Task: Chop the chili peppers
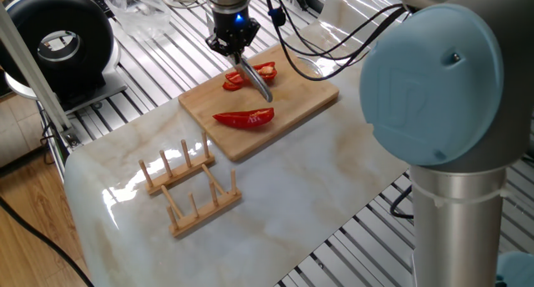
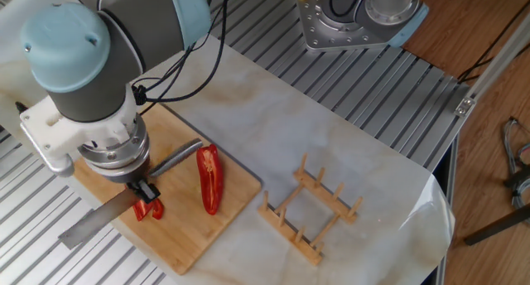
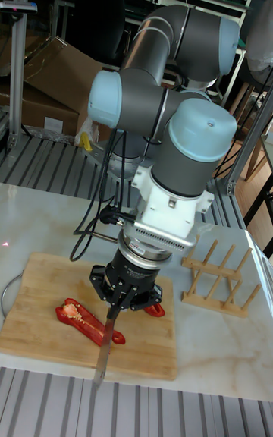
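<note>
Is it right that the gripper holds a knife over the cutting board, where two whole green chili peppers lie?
Not quite: the chili peppers are red, not green, as one fixed view shows. They are also cut, not whole. The gripper holds a knife over the cutting board, one pepper under the blade.

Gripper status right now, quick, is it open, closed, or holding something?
Gripper: closed on the knife, blade down over the cut chili pepper on the cutting board.
</note>
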`<state>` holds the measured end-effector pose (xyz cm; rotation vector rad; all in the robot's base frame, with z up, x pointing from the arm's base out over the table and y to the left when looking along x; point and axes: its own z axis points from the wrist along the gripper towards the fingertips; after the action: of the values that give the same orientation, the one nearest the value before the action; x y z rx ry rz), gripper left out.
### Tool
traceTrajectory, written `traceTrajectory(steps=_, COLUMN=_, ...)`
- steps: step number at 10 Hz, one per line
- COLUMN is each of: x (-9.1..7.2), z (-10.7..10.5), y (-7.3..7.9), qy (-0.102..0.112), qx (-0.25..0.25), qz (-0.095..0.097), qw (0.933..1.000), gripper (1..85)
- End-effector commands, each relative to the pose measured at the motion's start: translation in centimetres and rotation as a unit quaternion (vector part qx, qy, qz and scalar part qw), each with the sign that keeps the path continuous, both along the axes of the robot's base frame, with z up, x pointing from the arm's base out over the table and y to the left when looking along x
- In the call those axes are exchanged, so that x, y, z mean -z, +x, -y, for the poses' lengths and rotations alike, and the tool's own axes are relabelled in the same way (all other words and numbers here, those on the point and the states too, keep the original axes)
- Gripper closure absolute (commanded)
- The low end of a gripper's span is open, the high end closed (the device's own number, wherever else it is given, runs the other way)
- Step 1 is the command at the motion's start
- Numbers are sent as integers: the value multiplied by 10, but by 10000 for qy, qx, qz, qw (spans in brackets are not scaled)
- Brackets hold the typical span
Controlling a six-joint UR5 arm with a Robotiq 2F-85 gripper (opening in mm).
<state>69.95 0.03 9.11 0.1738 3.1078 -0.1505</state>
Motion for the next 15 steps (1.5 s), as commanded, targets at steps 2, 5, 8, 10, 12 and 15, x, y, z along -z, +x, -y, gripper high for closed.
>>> traceTrajectory(steps=2, x=-5, z=-18, y=0, qy=73, qx=-1557, qz=-256, qw=9875, gripper=843)
traceTrajectory(steps=5, x=-4, z=-17, y=0, qy=39, qx=-2228, qz=-342, qw=9742, gripper=843)
traceTrajectory(steps=8, x=-3, z=-9, y=-1, qy=-67, qx=-2502, qz=-428, qw=9672, gripper=843)
traceTrajectory(steps=10, x=-4, z=-9, y=-1, qy=-65, qx=-2461, qz=-400, qw=9684, gripper=843)
traceTrajectory(steps=12, x=-8, z=8, y=3, qy=-344, qx=-1447, qz=-198, qw=9887, gripper=843)
traceTrajectory(steps=15, x=-7, z=31, y=-1, qy=-566, qx=-107, qz=-14, qw=9983, gripper=843)
